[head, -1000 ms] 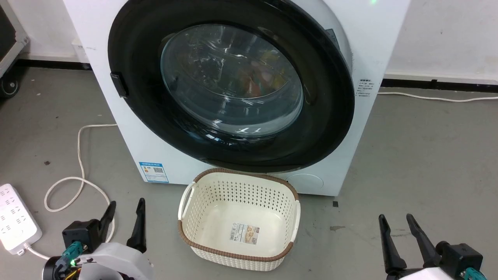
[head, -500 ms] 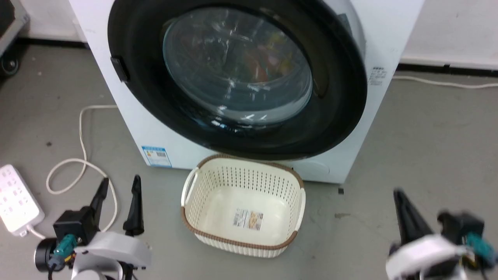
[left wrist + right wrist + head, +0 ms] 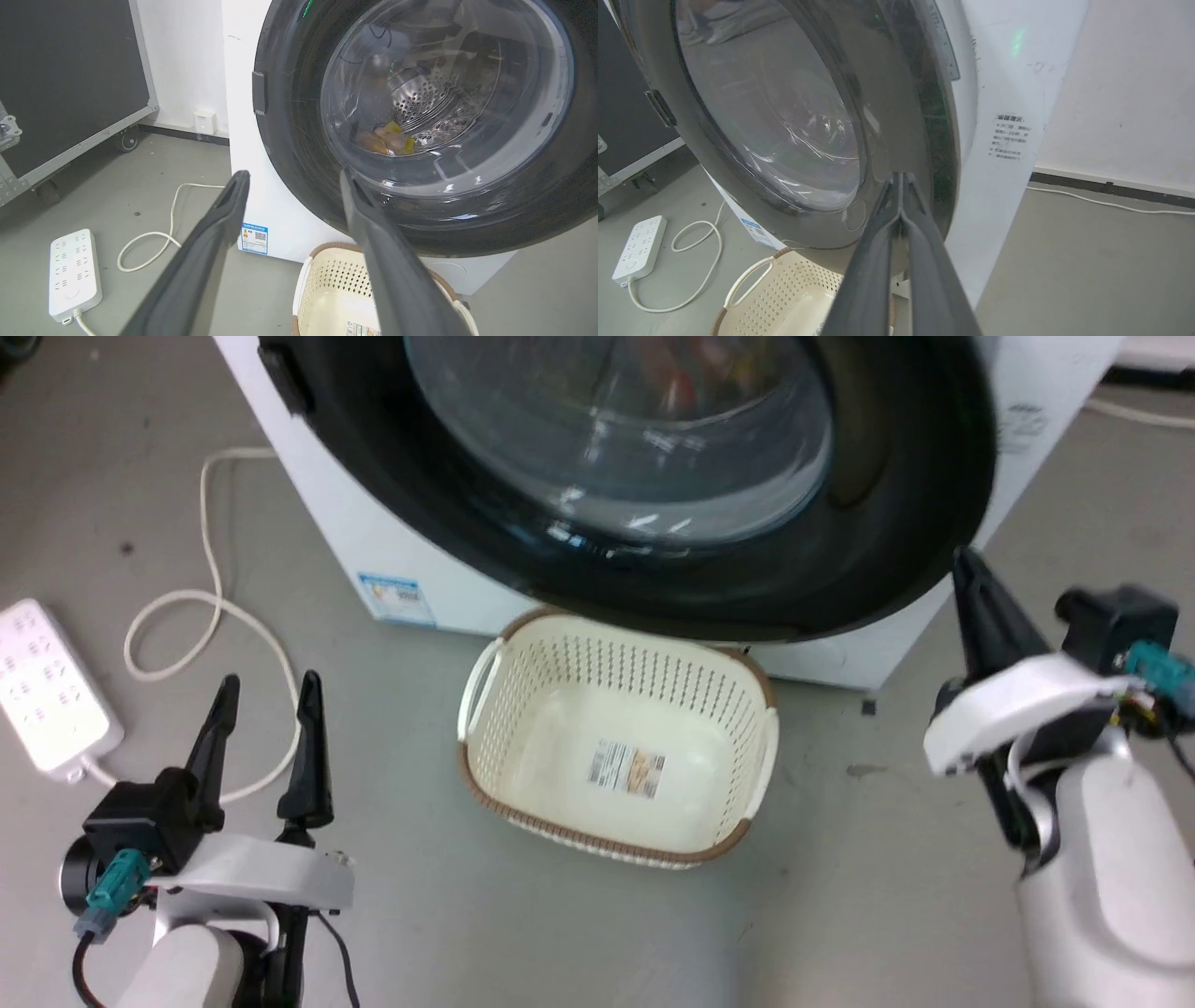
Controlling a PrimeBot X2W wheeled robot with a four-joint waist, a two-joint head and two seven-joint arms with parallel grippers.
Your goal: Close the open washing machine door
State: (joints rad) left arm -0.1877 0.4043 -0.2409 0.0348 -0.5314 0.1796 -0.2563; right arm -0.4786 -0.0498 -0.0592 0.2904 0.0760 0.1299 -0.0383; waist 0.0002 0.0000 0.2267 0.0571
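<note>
The washing machine door [image 3: 840, 588], with its wide black rim and clear glass bowl, stands ajar, its rim out from the front of the white washing machine [image 3: 373, 541]. My right gripper [image 3: 962, 560] is shut on nothing, its tips just beside the door's lower right rim. In the right wrist view the right gripper [image 3: 901, 176] points at the door [image 3: 887, 116] near the machine's [image 3: 1004, 186] front. My left gripper [image 3: 266, 681] is open, low on the left, away from the door. In the left wrist view the left gripper [image 3: 292, 175] faces the door [image 3: 289, 140].
A cream perforated basket [image 3: 560, 663] stands empty on the floor right under the door. A white power strip [image 3: 47, 686] and its looped cable [image 3: 215, 523] lie to the left. A black wheeled case [image 3: 70, 84] stands further left. Coloured items lie inside the drum [image 3: 387, 140].
The head camera has tilted down and moved closer. My right arm has risen toward the door's lower right rim, and its fingers have gone from open to shut.
</note>
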